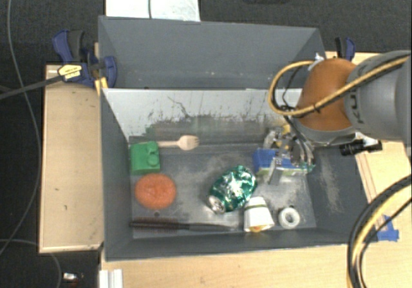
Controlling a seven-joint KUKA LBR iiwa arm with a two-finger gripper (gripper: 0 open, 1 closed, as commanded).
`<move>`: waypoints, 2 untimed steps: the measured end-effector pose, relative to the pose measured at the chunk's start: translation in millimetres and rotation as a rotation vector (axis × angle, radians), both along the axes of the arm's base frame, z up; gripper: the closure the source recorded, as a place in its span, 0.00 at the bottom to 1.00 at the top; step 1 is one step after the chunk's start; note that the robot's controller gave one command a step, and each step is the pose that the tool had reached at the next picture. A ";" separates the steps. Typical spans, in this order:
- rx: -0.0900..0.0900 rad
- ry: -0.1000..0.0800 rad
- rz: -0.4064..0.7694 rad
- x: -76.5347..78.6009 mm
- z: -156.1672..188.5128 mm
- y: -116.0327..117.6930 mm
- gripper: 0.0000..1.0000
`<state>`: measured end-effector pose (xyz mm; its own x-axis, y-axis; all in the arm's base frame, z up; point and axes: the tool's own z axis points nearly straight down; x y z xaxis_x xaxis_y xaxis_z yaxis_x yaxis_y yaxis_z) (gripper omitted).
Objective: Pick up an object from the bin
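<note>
End effector (286,161) is low in the bin (212,55), up-right of the crumpled green-and-white wrapper (233,189) and just beside a small blue object (262,158). Whether it is wide or narrow cannot be determined. White cup (256,214) lies below-right of the wrapper.

I read the bin (193,113) as grey metal, matt and scuffed on its back wall. The spoon (181,144) looks like bare wood, the green block (145,157) like smooth plastic, and the orange ball (155,191) is rough and matt. The green-and-white wrapper (233,188) is crinkled and glossy.
</note>
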<state>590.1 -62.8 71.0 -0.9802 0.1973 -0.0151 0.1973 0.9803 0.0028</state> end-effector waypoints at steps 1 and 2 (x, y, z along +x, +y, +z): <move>-0.001 0.011 0.185 -0.3 1.3 1.0 1.00; -0.001 0.011 0.186 -0.3 1.5 1.0 1.00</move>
